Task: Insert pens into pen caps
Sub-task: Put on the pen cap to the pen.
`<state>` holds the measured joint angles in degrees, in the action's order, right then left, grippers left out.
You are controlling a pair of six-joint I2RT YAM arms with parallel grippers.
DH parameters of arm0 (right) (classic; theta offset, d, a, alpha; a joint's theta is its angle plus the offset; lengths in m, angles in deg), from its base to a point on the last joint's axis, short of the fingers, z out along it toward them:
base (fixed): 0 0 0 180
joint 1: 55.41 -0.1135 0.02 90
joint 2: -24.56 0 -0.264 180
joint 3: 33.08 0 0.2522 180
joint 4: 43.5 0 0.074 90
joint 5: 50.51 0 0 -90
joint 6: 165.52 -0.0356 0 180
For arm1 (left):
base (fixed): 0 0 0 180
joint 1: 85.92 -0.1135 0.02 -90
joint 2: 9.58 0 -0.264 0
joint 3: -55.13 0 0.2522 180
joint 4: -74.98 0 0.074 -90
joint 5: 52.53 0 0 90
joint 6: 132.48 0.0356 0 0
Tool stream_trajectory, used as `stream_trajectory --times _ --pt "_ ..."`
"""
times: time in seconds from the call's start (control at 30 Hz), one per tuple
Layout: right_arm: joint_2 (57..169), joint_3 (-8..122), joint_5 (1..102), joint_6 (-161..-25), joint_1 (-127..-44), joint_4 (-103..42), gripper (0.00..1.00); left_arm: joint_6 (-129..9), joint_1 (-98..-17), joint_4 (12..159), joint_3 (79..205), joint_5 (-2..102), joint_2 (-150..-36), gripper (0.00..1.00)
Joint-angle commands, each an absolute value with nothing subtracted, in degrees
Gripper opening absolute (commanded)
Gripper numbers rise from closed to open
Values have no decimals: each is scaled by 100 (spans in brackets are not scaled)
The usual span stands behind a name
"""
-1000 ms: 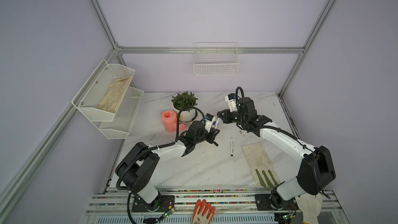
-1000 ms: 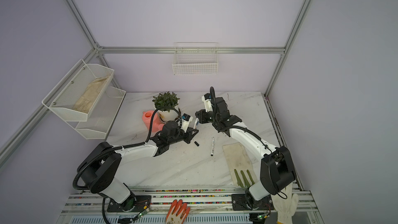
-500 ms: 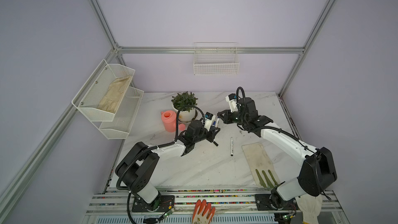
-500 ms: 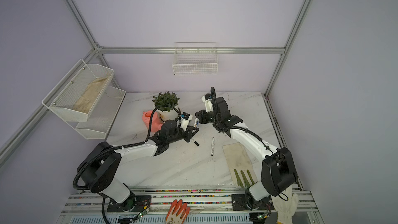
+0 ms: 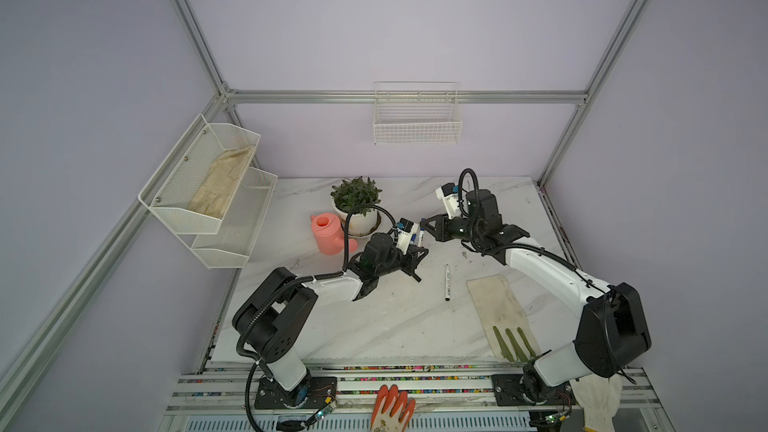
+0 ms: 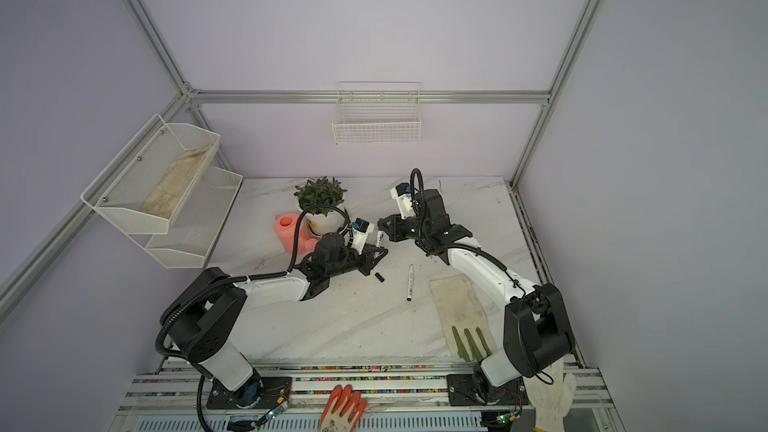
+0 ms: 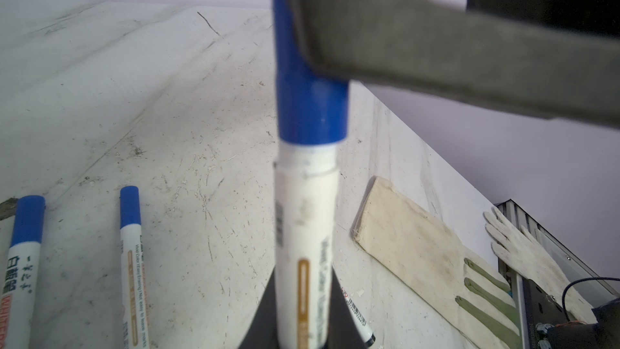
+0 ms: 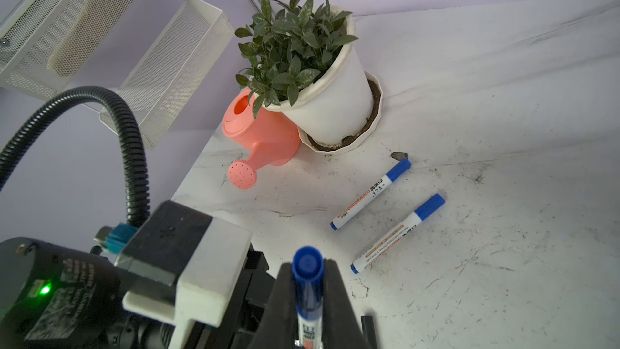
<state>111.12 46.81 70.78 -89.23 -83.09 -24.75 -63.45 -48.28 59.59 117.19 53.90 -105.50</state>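
Observation:
My left gripper (image 7: 303,303) is shut on a white-barrelled pen (image 7: 305,229), held upright above the table. A blue pen cap (image 7: 310,109) sits over the pen's upper end. My right gripper (image 8: 307,283) is shut on that cap (image 8: 307,273), one finger (image 7: 436,55) crossing the left wrist view. In both top views the grippers (image 5: 415,249) (image 5: 426,228) meet at mid-table. Two blue-capped pens (image 8: 370,194) (image 8: 397,233) lie near the plant. A black-ended pen (image 5: 447,282) and a loose black cap (image 5: 417,278) lie in front.
A potted plant (image 5: 356,205) and a pink watering can (image 5: 330,232) stand behind the left arm. A work glove (image 5: 500,315) lies flat on the table's right front. Wire shelves (image 5: 208,189) hang on the left wall, and a wire basket (image 5: 417,118) hangs on the back wall.

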Motion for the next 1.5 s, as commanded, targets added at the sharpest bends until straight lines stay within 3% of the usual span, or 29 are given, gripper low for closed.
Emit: stream_trajectory --times 0.0,0.37,0.57,1.0,1.17,1.47 --pt "11179 4431 8270 -8637 -8600 -916 0 -6569 -5064 4803 12173 4389 -10476 0" --pt "11354 4690 8459 -8163 -8600 -411 0 -5584 -5016 5044 12119 3632 -10338 0" --pt "11273 4778 7868 -8167 -8593 -478 2 -4964 -4859 4929 12018 3613 -10309 0" --pt "11139 5414 7197 -8615 -8591 -1294 9 -4825 -4351 4466 11340 4810 -10509 0" --pt "11182 5565 7106 -8642 -8591 -1313 10 -4913 -4275 4353 11199 4881 -10655 0" --pt "11145 5633 6959 -8806 -8575 -1487 21 -4968 -4269 4233 11161 4966 -10731 0"
